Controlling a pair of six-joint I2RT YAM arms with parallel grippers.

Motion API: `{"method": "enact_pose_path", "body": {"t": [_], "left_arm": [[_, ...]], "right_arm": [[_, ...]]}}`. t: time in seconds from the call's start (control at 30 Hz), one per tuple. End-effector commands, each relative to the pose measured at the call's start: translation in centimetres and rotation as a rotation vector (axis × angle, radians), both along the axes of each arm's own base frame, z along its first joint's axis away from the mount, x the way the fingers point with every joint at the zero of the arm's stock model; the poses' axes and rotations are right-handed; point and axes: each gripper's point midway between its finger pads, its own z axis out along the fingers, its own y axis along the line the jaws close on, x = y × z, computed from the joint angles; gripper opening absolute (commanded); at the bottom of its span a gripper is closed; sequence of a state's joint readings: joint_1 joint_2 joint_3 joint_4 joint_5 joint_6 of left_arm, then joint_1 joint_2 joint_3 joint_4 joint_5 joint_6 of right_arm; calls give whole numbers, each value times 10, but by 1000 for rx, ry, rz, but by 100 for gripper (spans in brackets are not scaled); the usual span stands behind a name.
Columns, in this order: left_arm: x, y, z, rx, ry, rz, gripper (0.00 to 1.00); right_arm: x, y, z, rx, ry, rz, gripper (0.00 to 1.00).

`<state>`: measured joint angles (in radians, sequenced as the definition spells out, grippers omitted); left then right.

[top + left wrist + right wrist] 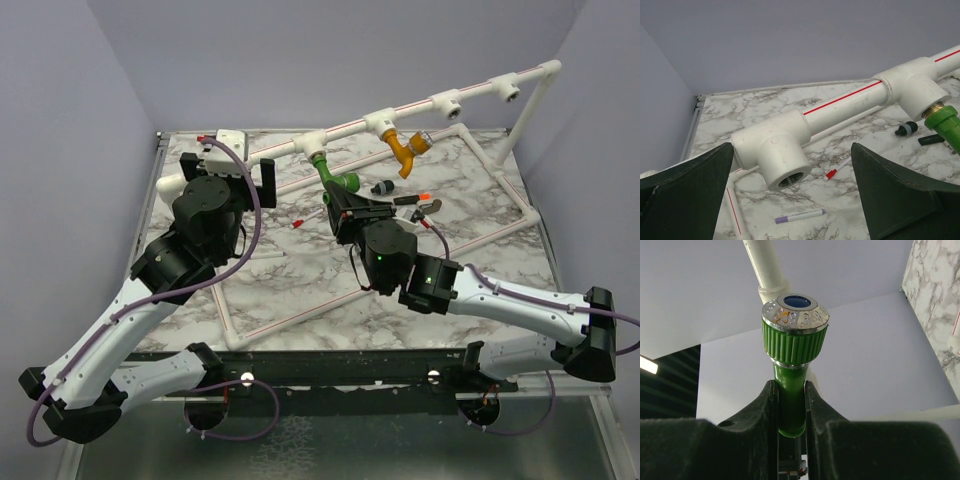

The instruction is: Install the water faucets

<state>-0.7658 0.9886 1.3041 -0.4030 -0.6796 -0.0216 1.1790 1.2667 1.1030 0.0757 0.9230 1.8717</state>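
Observation:
The bright green faucet [338, 178] hangs from the second T-socket [315, 147] from the left on the white red-striped pipe frame; its brass thread meets the socket in the left wrist view [945, 122]. My right gripper [338, 197] is shut on the green faucet's stem [791, 400], just below its ribbed knob with the silvery cap [795, 315]. The mustard-orange faucet [408, 148] hangs from the T-socket to the right [383, 122]. My left gripper [792, 200] is open and empty, close in front of the empty left T-socket [777, 152].
A purple-capped pen [800, 216] and a red-capped pen [837, 169] lie on the marble top under the left gripper. A small black part [381, 187] and a dark pen [415, 199] lie right of the green faucet. Frame pipes [300, 318] cross the table.

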Motion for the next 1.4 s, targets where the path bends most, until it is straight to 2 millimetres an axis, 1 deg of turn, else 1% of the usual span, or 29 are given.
{"method": "enact_pose_path", "body": {"t": [0.0,0.07,0.13,0.2,0.4,0.53,0.6,0.73,0.93,1.13,1.27,1.37], "left_arm": [[-12,-22,-51,60,151,-102,99],[-12,-22,-50,62,150,-102,99],[-12,-21,-50,62,149,-100,99],[-12,-22,-51,65,150,-102,99],[-13,-21,-51,69,149,-100,99],[-13,-20,-51,71,148,-97,99],[-12,-20,-51,72,148,-95,99],[-12,-20,-50,73,147,-91,99],[-10,-19,-50,78,147,-81,99],[-8,-18,-49,79,146,-68,99],[-8,-18,-45,75,143,-66,99],[-9,-18,-38,61,138,-70,99]], "right_arm": [[5,7,-60,-192,95,13,21],[5,6,-59,-194,90,10,28],[5,6,-59,-190,87,11,38],[5,6,-59,-188,84,10,45],[5,4,-56,-197,57,11,56],[3,2,-40,-194,-19,19,64],[1,0,-31,-198,-66,27,66],[-5,-2,-22,-208,-133,55,68],[-14,-11,-6,-234,-196,76,71],[-22,-20,4,-278,-245,95,73],[-27,-30,9,-340,-272,98,73],[-31,-36,14,-431,-314,109,74]]}}
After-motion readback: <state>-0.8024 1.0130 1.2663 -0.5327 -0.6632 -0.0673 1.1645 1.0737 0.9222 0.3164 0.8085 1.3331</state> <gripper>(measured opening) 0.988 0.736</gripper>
